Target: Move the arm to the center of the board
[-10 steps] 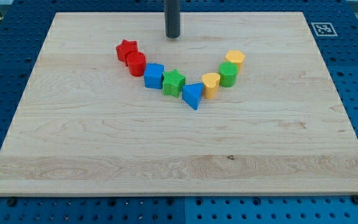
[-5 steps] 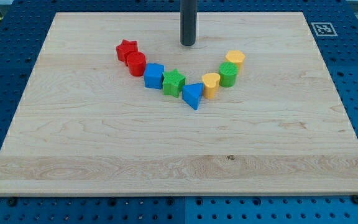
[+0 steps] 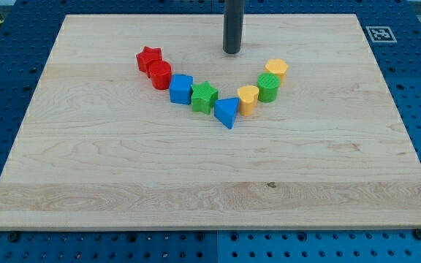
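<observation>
A pale wooden board [image 3: 210, 183] lies on a blue perforated table [image 3: 6, 44], and a small black and white marker [image 3: 379, 33] sits at the board's corner at the view's top right. My tip [image 3: 232, 52] touches the board toward the view's top, above the middle of a V-shaped chain of blocks. The rod stands upright, its long axis vertical, and it holds nothing. Taking the blue triangular block [image 3: 226, 112] as the landmark, the tip is well above it and apart from every block. To its left come the green star [image 3: 204, 96], blue cube [image 3: 181, 88], red cylinder [image 3: 159, 74] and red star [image 3: 149, 58]. To its right rise the yellow heart-like block [image 3: 248, 99], green cylinder [image 3: 268, 87] and yellow block [image 3: 275, 70].
</observation>
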Controlling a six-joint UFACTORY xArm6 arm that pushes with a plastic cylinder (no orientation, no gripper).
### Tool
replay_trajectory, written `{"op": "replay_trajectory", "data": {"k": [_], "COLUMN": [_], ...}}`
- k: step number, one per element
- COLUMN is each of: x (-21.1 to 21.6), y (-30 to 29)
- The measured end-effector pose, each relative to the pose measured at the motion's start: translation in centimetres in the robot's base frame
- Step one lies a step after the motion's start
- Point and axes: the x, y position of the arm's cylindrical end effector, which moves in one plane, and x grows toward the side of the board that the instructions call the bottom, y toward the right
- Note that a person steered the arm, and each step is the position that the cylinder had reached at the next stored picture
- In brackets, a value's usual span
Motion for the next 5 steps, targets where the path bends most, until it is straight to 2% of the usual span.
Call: {"op": "replay_trajectory", "data": {"k": [5], "x": [1.0], "y": [1.5]}}
